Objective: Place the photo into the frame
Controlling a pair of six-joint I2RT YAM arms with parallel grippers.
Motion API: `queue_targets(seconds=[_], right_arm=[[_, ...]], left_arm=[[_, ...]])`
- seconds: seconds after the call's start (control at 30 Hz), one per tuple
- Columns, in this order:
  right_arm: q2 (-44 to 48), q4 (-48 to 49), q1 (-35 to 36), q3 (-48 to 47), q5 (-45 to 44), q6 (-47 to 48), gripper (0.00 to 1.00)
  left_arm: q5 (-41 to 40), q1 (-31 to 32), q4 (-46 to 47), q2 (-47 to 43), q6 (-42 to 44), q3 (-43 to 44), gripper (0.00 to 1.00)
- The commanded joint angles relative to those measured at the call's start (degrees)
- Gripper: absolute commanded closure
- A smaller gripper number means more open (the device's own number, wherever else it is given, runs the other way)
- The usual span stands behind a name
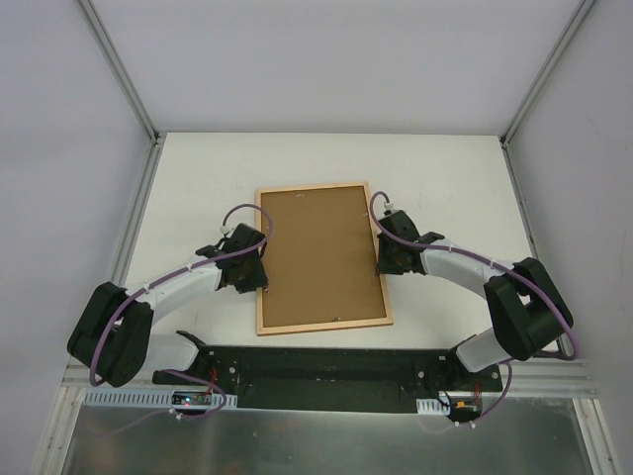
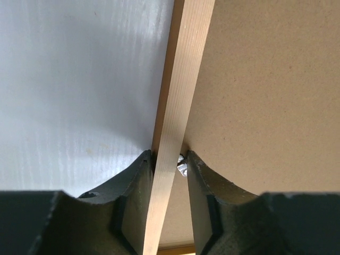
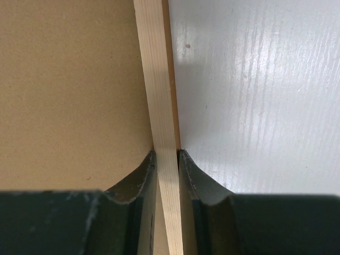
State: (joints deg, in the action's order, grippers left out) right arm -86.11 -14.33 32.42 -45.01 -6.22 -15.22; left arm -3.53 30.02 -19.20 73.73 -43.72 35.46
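The frame (image 1: pixel 321 257) lies face down on the white table (image 1: pixel 198 178), its brown fibreboard back up inside the thin wooden border. The photo is not in view. My left gripper (image 1: pixel 257 262) is at the frame's left edge. In the left wrist view (image 2: pixel 169 156) its jaws straddle the border (image 2: pixel 183 79), the inner fingertip against a small metal tab (image 2: pixel 182 166). My right gripper (image 1: pixel 381 259) is at the frame's right edge. In the right wrist view (image 3: pixel 166 154) its jaws are shut tight on the border (image 3: pixel 156 79).
White walls with metal corner posts (image 1: pixel 119 69) close in the table on three sides. The arms' black base rail (image 1: pixel 326 381) runs along the near edge. Bare table shows beyond and on both sides of the frame.
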Motion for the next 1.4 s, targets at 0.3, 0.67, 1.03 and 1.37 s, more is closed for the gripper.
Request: queue_targets(seconds=[0.3, 0.67, 1.03, 1.37], right_arm=[[-3.0, -2.4, -0.8, 2.2, -2.0, 0.2, 0.99], [-3.5, -2.2, -0.8, 1.9, -1.3, 0.2, 0.99], [-3.0, -2.1, -0.9, 2.5, -1.3, 0.2, 0.99], [-3.4, -1.8, -0.7, 2.7, -0.9, 0.0, 0.99]], left_arm=[[-2.0, 1.0, -7.5, -3.3, -8.5, -3.0, 0.60], [-6.7, 1.0, -8.0, -0.5, -13.9, -2.2, 0.64], [-8.2, 0.9, -7.3, -2.3, -16.3, -1.2, 0.60], [-6.8, 0.8, -3.8, -6.1, -14.0, -2.2, 0.55]])
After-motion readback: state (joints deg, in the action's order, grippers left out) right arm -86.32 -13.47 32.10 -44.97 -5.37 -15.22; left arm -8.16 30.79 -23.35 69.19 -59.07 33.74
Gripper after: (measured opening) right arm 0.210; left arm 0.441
